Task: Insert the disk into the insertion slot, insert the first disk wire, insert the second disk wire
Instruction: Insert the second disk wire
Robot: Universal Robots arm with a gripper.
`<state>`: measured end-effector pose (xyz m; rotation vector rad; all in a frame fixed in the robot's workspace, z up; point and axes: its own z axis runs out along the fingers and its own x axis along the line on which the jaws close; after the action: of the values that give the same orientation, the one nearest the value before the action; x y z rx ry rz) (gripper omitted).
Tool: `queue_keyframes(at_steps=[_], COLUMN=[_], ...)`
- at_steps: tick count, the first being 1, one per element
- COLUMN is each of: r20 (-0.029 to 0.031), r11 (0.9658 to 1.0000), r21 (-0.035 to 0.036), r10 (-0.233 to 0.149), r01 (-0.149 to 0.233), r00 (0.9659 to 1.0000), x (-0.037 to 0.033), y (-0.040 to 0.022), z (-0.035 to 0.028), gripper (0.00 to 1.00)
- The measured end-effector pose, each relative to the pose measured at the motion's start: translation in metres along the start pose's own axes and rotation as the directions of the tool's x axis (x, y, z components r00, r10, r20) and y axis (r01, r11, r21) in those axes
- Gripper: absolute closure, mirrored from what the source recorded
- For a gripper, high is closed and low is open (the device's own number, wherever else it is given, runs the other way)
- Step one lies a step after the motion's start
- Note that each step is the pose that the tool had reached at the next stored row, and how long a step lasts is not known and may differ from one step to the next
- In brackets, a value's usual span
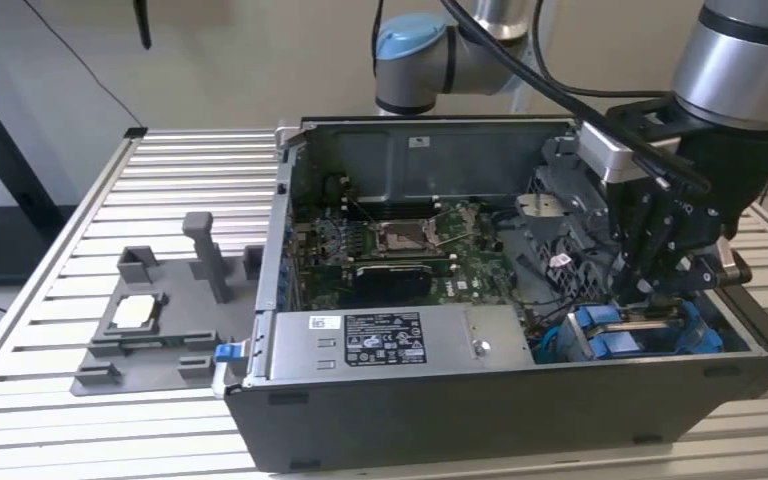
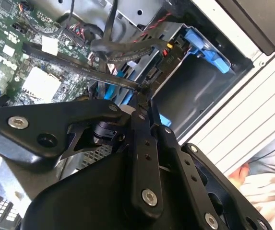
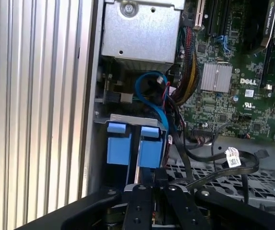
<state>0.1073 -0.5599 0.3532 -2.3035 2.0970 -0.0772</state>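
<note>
The disk in its blue carrier sits inside the insertion slot at the case's near corner, on the exterior view's right. In the first wrist view its two blue tabs face me from the slot's metal frame. My gripper reaches down into the case just above the disk. In the second wrist view the black fingers meet at the tip, and my gripper is shut on the end of a flat black disk wire. That wire, with a white tag, loops back to my gripper.
The open computer case lies on a slatted metal table. Inside are the motherboard, a power supply and a looped blue cable. A grey stand with upright posts sits at the exterior view's left.
</note>
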Motion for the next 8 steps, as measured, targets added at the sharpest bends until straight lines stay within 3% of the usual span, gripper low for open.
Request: queue_keyframes(at_steps=[6,8], r20=[0.0022,0.0024], r11=[0.9998,0.9997], r21=[-0.0009,-0.0062], r10=[0.021,0.022], r01=[-0.021,-0.022], r00=[0.9998,0.9997], x=[0.0009,0.0013], y=[-0.0012,-0.0022], z=[0.0007,0.0007], gripper=[0.84,0.84])
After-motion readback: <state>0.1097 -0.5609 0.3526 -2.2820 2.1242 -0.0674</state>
